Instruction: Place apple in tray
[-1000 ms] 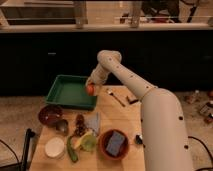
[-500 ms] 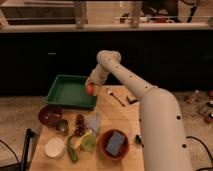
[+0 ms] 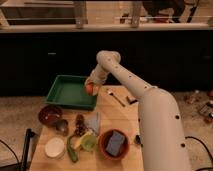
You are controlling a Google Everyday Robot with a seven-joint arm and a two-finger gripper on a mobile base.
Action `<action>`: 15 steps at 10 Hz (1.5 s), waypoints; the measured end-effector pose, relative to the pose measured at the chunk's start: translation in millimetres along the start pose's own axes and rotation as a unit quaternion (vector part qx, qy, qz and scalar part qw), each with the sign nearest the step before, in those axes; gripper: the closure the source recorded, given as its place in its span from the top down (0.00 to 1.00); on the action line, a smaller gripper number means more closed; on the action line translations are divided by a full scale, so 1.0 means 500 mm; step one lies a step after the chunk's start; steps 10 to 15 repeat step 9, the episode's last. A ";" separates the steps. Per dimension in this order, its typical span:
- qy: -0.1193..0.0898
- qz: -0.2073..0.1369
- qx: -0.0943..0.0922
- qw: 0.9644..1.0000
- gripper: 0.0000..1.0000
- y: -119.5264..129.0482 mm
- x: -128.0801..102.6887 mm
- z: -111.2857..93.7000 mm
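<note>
The gripper (image 3: 90,86) hung at the end of the long white arm (image 3: 130,82), just over the near right edge of the tray (image 3: 70,91). It appeared to be partly open around the apple (image 3: 89,89), which showed as a small red-orange ball at the gripper's tip, though the fingers themselves were hard to make out against the fruit. The apple sat above the tray's right rim, roughly where the green plastic met the wooden surface (image 3: 122,115).

The tray lay at the far left of the surface, its interior bare green. Nearer than it, on the left, stood a dark red bowl (image 3: 50,114), and near that a white round dish (image 3: 55,147). Toward the middle lay a dark grape bunch (image 3: 80,125) and a yellow-green fruit (image 3: 88,142). To the right of those stood an orange bowl (image 3: 114,144) holding something blue-grey. A few small dark items (image 3: 117,97) lay on the far right of the surface.
</note>
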 end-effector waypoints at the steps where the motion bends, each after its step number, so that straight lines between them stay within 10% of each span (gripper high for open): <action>1: 0.000 0.000 0.000 1.000 0.78 0.000 0.001 0.001; 15: 0.005 -0.001 -0.003 1.000 0.80 0.010 0.014 0.006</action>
